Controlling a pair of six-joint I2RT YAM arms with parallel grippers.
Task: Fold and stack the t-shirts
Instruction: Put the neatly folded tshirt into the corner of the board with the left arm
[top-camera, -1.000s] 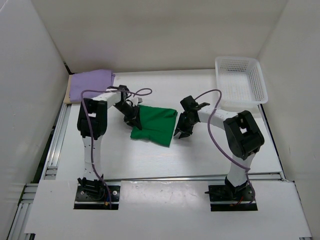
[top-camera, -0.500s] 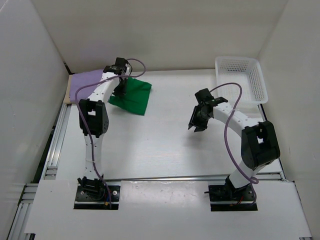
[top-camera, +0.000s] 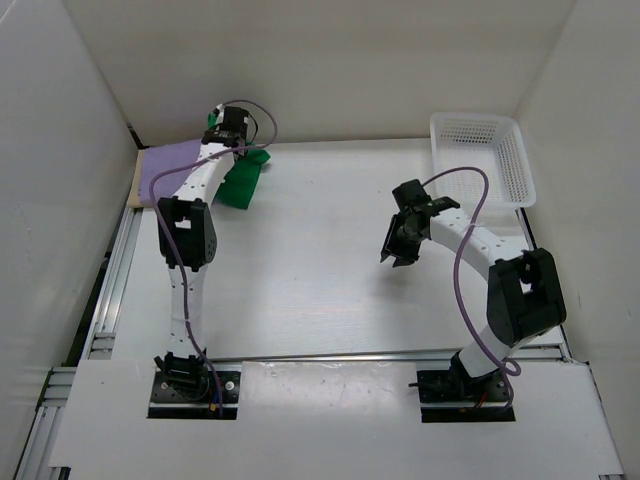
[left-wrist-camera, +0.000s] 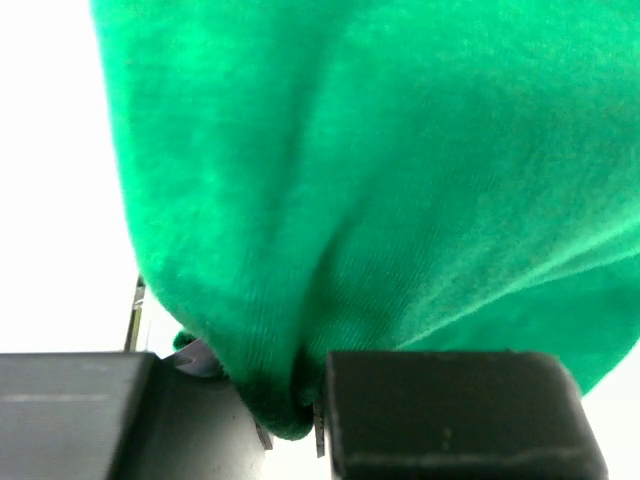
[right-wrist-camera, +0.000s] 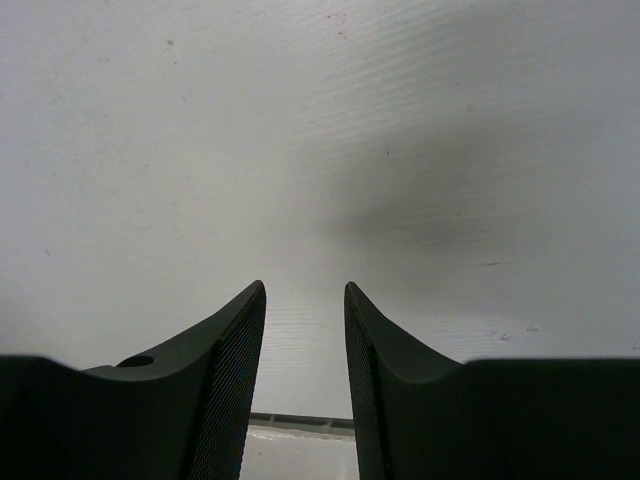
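Dangling from the closed left pincer (left-wrist-camera: 303, 405), the green shirt (top-camera: 240, 185) is being gripped just beside the folded purple shirt (top-camera: 168, 165), onto which it is yet to be stacked. Nothing is being held by the right pincer (right-wrist-camera: 305, 295), slightly parted above the tabletop (top-camera: 320, 290).
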